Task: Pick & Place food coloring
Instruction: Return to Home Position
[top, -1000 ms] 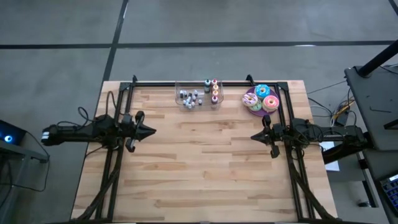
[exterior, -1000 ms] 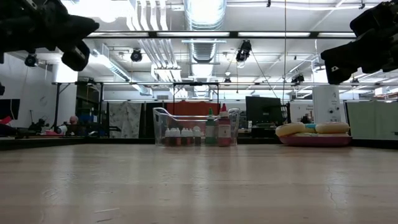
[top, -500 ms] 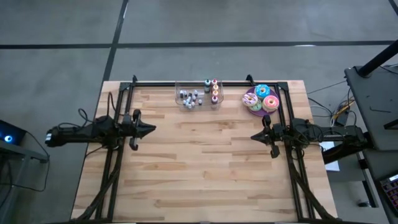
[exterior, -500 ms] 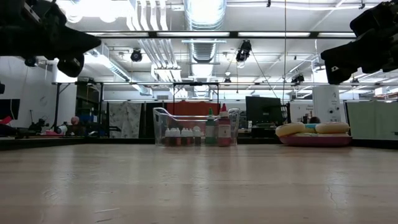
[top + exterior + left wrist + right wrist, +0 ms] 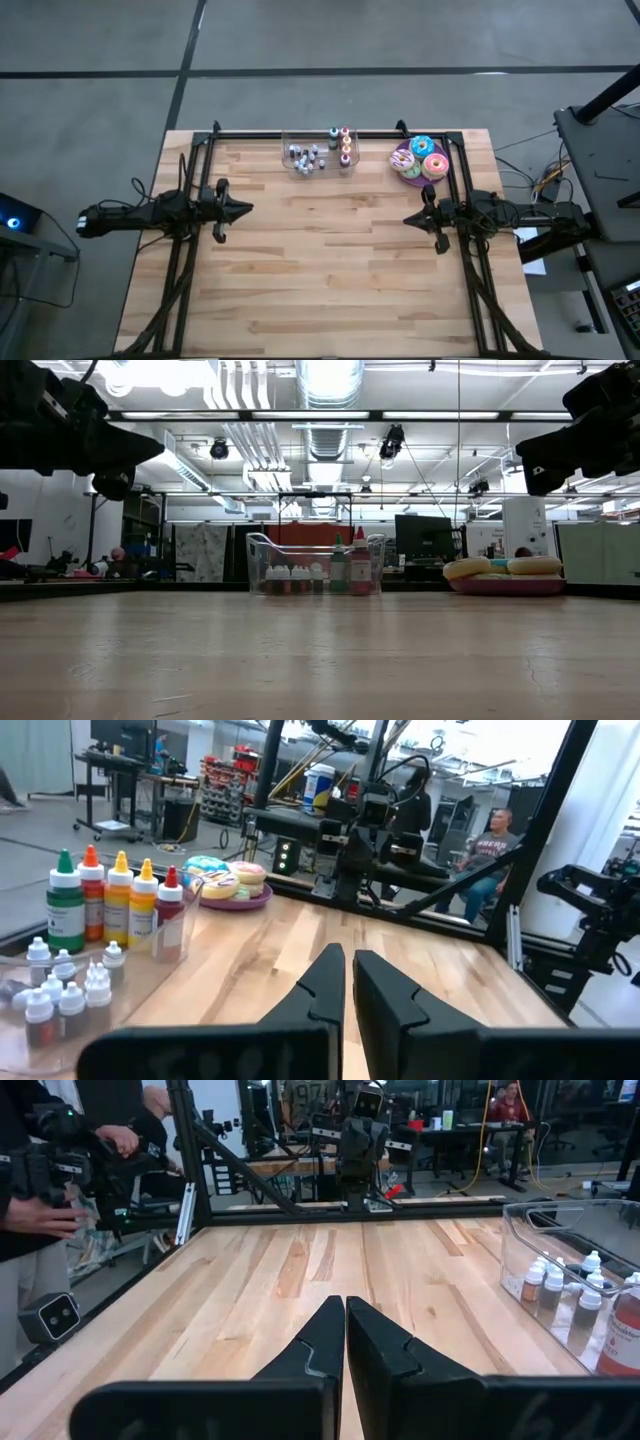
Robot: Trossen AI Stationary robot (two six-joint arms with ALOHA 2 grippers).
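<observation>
Your left gripper (image 5: 240,209) and right gripper (image 5: 410,217) are closed on nothing; the food coloring (image 5: 345,143) stands at the far edge.
High view: the bottles stand upright in the transparent bin (image 5: 288,158), far-left of your right gripper, which looks the nearer. Low view: only bare table (image 5: 320,650) lies between, and the doughnuts (image 5: 505,568) sit right of the bin. Left wrist view: the bin wall fronts the bottles. Right wrist view: small white-capped bottles (image 5: 560,1285) share the bin.
</observation>
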